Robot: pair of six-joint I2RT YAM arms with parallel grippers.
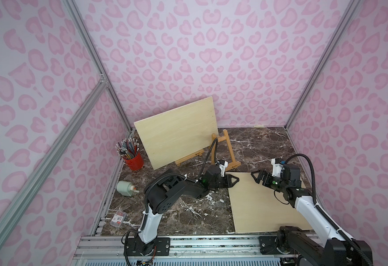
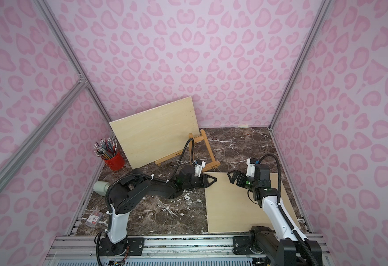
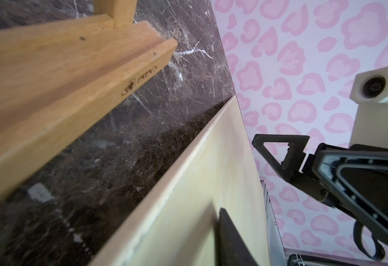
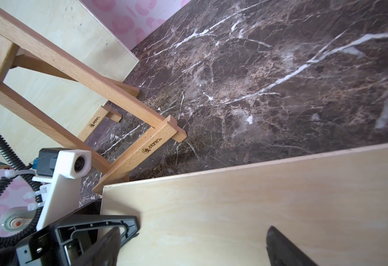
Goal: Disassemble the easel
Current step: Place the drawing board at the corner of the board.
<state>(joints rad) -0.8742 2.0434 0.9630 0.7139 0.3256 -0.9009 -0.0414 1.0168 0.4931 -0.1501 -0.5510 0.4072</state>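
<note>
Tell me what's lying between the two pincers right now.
Only a bare stretch of the flat plywood board separates the left pincer from the right pincer; both top views show it.

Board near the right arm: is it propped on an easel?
No, the board lies flat on the table, beside the easel rather than on it.

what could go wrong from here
1. The left gripper is at a corner of the flat board, beside the foot of the empty easel; a sideways move could knock that easel over.
2. The right gripper faces it closely over the board; they might collide.
3. The standing board only leans on the second easel near the pencil cup; a bump could topple it.
</note>
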